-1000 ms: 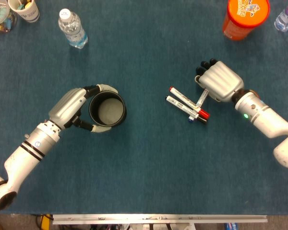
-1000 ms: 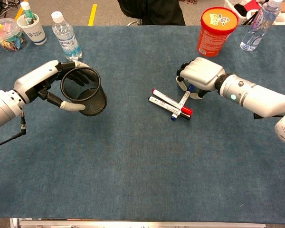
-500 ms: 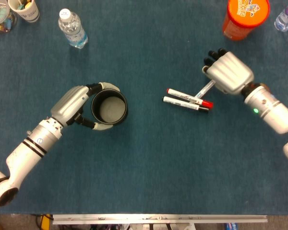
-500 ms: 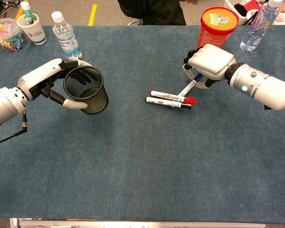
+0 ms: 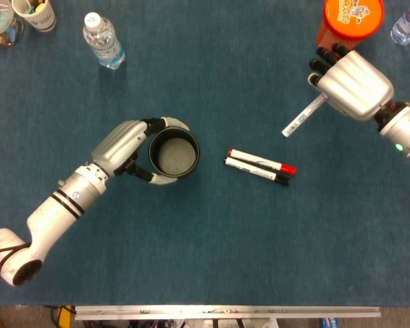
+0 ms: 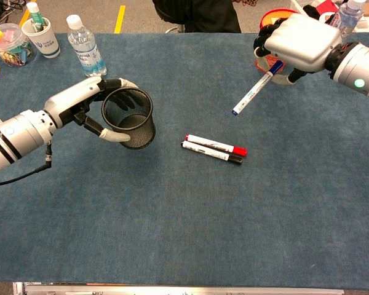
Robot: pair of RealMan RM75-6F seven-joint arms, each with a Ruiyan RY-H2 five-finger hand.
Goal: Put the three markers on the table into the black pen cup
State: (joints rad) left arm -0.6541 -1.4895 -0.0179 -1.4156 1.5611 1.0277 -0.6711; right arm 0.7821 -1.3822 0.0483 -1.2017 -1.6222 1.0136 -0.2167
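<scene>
My left hand grips the black mesh pen cup, which stands upright on the table with its mouth open. My right hand is raised at the far right and holds a blue-capped marker by its cap end, the white barrel slanting down to the left. A red-capped marker and a black-capped marker lie side by side on the cloth between the cup and the right hand.
An orange canister stands just behind my right hand. A water bottle and a paper cup stand at the far left, and another bottle at the far right.
My right hand rose and moved back and to the right, lifting the blue-capped marker off the other two. My left hand slid the cup to the right, closer to the markers.
</scene>
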